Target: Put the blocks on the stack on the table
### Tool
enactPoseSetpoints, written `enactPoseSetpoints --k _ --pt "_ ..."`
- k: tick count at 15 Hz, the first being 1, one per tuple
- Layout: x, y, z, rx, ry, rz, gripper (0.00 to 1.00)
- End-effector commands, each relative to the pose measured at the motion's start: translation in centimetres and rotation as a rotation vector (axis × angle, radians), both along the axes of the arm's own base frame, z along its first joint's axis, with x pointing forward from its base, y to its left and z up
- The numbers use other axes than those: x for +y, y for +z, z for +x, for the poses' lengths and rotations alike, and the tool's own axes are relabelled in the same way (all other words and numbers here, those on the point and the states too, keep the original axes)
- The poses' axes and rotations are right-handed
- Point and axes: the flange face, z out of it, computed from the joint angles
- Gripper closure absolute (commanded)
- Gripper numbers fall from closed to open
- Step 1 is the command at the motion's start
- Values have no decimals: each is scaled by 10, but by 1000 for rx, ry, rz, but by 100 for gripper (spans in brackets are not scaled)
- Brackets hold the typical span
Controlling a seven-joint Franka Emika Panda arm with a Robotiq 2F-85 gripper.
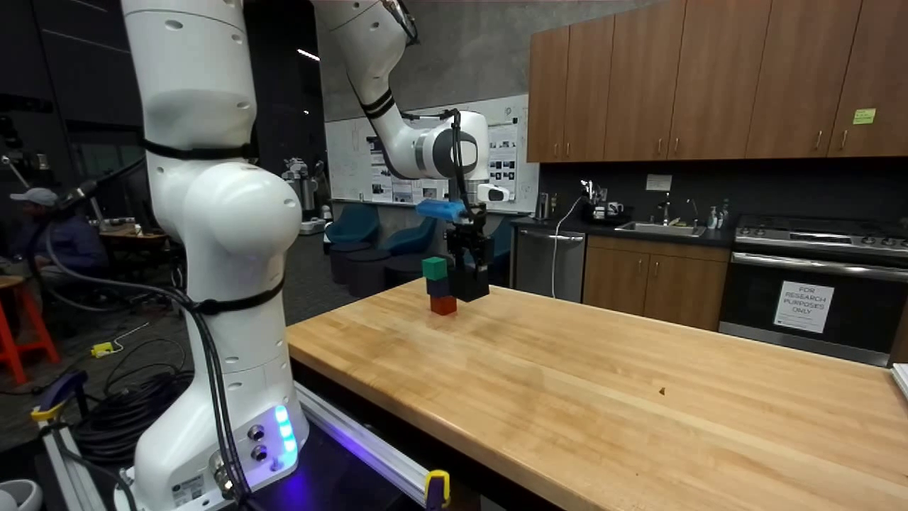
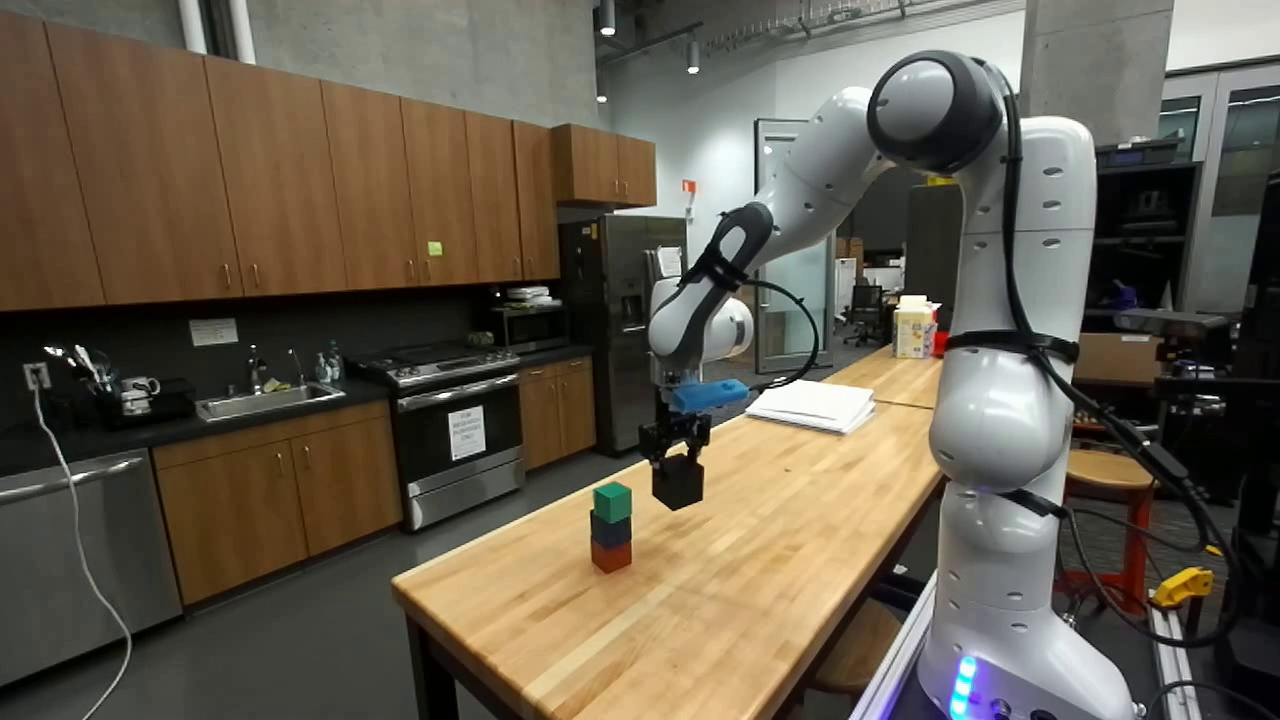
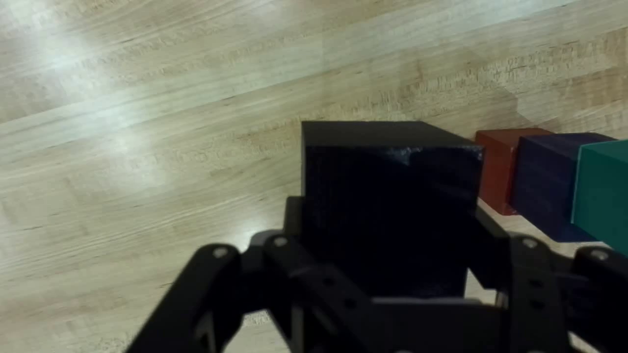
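Observation:
The stack stands upright on the light wooden table (image 2: 700, 590). It has a teal-green block (image 2: 612, 502) on top, a dark navy block (image 2: 611, 531) in the middle and a red block (image 2: 612, 557) at the bottom. In the wrist view the red block (image 3: 494, 169), dark block (image 3: 547, 184) and teal-green block (image 3: 603, 191) show at the right edge. My gripper (image 3: 392, 223) is shut on a black block (image 3: 392, 181), which also shows in both exterior views (image 1: 469, 285) (image 2: 678, 484). The held block is beside the stack, above the table, apart from the stack in an exterior view.
The table's thick edge (image 1: 397, 404) runs along the robot's base. A pile of white papers (image 2: 812, 404) lies farther along the table, with a carton (image 2: 912, 330) beyond it. A small brown scrap (image 1: 662, 391) lies on the tabletop.

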Motion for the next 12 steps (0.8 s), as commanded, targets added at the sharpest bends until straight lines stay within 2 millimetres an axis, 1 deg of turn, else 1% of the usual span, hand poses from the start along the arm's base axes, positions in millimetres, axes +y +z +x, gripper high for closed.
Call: enactPoseSetpoints --k 1,5,12 --pt "-5 -13 16 9 -17 -8 51" --pt "-8 -27 29 33 -24 -10 51" --pt "-14 -43 53 56 -43 -17 51"
